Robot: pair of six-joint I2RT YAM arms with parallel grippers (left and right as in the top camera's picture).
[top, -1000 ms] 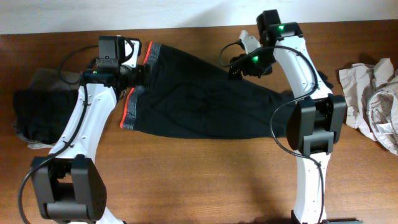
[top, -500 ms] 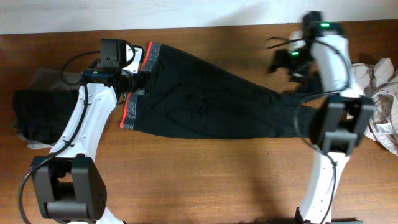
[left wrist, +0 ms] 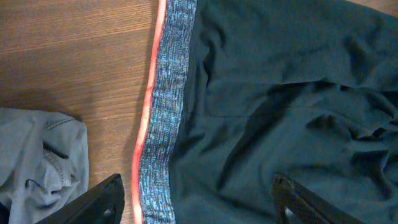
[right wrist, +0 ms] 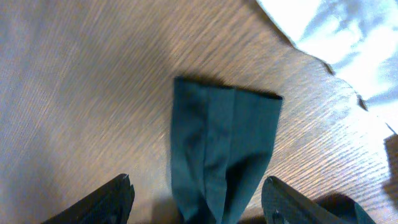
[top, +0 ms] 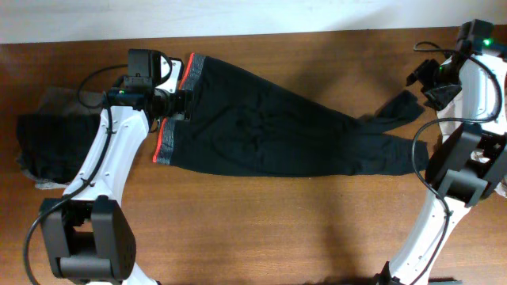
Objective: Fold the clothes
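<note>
While left pincer (left wrist: 198, 186) and right pincer (right wrist: 196, 183) gape empty, one black leggings (top: 261, 134) outstretched

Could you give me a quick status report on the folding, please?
Left gripper open over the waistband; right gripper open over the leg cuff. Black leggings laid out, unfolded. Grey garment beside the waistband, pale cloth near the cuff, neither touching.

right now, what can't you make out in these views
Overhead: the left arm crosses the dark pile, so its garments cannot be told apart.
Overhead: the right arm mostly covers the pale cloth; the right wrist view cuts it at the frame edge.
Left wrist: the grey garment runs off the lower-left edge.
</note>
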